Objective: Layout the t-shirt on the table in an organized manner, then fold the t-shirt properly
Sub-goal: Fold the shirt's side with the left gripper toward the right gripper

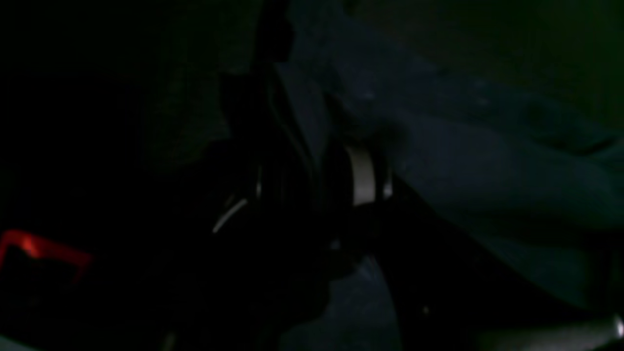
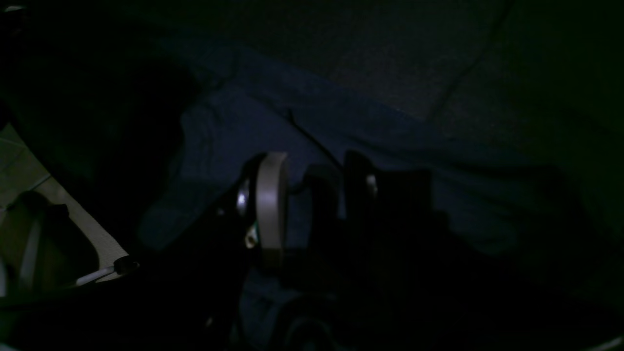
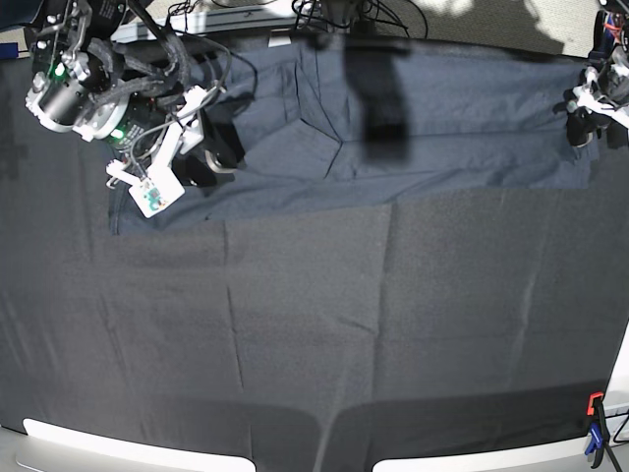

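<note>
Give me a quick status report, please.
Left hand at the shirt, grip unclear; right hand well above it. Shirt stretched along table's far edge. Nothing blocking.

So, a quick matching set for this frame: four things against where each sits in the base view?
Things:
1. t-shirt
2. right gripper
3. left gripper
4. clamps

Places:
A. bottom right corner
B. shirt's left end
C. across the table's far side
D. shirt's right end

Pairs: 1-C, 2-B, 3-D, 4-A
</note>
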